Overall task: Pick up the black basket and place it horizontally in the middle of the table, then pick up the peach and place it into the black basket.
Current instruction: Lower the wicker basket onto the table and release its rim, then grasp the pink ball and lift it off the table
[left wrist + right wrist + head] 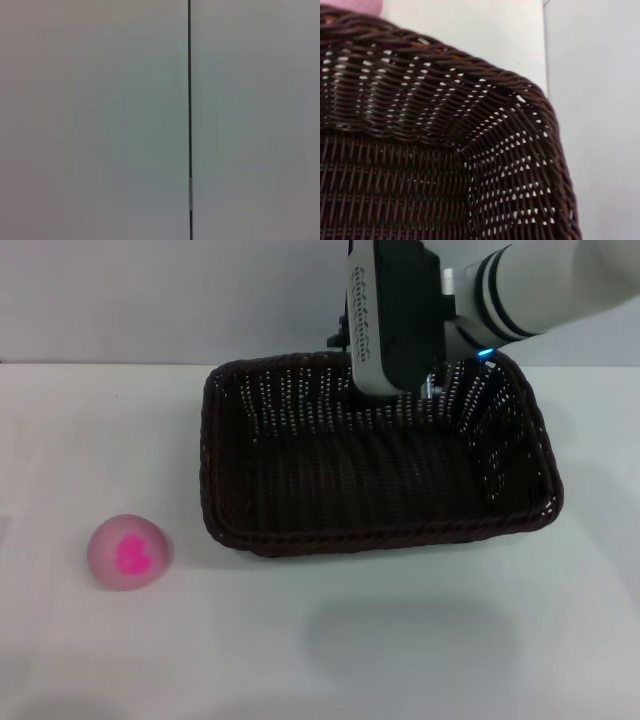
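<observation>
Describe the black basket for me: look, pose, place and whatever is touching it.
The black basket is a large rectangular tray of dark brown-black woven wicker with rounded corners, a braided rim and sloping openwork sides that let light through. It sits upright on the white table, long side running left to right, and nothing lies in it. The right gripper reaches down at its far rim; its fingertips are hidden, so contact cannot be confirmed. The peach lies apart, to its left and nearer.

right arm: reaching in from upper right | right end effector [432, 388]: pointing down
</observation>
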### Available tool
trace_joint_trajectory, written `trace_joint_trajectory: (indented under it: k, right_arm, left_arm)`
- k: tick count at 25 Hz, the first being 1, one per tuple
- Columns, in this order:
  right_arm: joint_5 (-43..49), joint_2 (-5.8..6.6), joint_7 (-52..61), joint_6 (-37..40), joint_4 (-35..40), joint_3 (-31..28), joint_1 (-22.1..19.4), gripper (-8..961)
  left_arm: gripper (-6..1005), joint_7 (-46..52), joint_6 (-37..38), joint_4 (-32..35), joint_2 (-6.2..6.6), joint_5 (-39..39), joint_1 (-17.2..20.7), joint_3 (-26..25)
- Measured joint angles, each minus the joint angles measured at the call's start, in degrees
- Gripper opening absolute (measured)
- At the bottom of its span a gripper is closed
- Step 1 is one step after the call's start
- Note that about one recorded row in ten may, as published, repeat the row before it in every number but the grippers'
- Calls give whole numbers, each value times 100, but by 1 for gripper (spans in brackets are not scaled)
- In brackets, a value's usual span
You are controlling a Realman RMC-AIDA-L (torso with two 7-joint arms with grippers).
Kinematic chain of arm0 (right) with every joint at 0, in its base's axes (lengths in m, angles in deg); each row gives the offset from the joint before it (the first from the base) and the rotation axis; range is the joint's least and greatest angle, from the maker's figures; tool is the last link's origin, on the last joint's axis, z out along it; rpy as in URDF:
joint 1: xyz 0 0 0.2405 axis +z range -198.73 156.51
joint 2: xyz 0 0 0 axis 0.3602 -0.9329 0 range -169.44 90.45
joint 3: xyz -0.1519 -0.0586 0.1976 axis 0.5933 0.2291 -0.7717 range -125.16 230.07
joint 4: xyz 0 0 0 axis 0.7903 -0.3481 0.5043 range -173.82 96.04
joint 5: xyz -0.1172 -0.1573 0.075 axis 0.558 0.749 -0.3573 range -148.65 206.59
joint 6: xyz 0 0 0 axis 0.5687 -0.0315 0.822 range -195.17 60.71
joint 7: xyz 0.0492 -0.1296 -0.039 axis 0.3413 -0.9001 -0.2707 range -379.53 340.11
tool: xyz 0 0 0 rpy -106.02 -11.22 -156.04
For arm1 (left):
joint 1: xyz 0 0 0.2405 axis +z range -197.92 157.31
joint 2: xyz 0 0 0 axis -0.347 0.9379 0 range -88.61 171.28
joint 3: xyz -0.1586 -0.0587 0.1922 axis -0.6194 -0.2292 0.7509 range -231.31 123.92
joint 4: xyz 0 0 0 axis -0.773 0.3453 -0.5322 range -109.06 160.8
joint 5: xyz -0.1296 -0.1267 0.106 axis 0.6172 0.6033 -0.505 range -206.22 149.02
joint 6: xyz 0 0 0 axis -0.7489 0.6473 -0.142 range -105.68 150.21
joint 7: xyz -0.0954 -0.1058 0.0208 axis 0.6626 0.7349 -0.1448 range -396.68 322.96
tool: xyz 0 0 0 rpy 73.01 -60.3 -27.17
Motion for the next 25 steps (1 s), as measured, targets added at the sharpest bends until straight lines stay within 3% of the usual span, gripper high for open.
trace_joint_trajectory:
  k: [2,8,11,12,13,14,15,16,17,18,20,24,25]
  right_arm:
    - [-48,8,4,1,70,-31,-65,613]
    - [-197,39,62,96,753,-146,-484,761]
    - [-503,43,22,151,1187,-298,-802,761]
    - [-1167,38,-277,167,1734,-511,-1290,761]
    - [-1167,38,-277,167,1734,-511,-1290,761]
    - [-1603,33,-487,170,2002,-624,-1576,761]
    - [-2560,24,-895,173,2444,-814,-2144,760]
    - [-2560,24,-895,173,2444,-814,-2144,760]
    - [-3093,21,-1113,187,2645,-898,-2461,760]
    - [-3625,17,-1340,207,2810,-964,-2731,760]
    - [-4827,-6,-1863,302,3054,-1109,-3395,760]
    - [-5912,-25,-2082,662,2942,-1329,-3941,761]
    - [-6615,-25,-2264,1065,2637,-1542,-4201,761]
  left_arm:
    - [737,18,0,0,1,0,-5,30]
    - [733,325,10,109,16,0,-29,346]
    - [731,850,34,379,26,-4,-30,648]
    - [730,1572,39,760,33,-9,-26,977]
    - [729,1572,39,760,33,-9,-26,977]
    - [729,2036,42,1043,35,-5,-17,1212]
    - [728,2597,75,1524,36,-12,21,1631]
    - [728,2597,75,1524,36,-12,21,1631]
    - [727,3137,118,2092,37,-17,87,2094]
    - [726,3137,118,2092,37,-17,87,2094]
    - [725,3742,131,2799,42,-173,157,2508]
    - [722,4188,127,3262,54,-499,171,2643]
    - [722,4837,109,3890,61,-1147,132,2694]
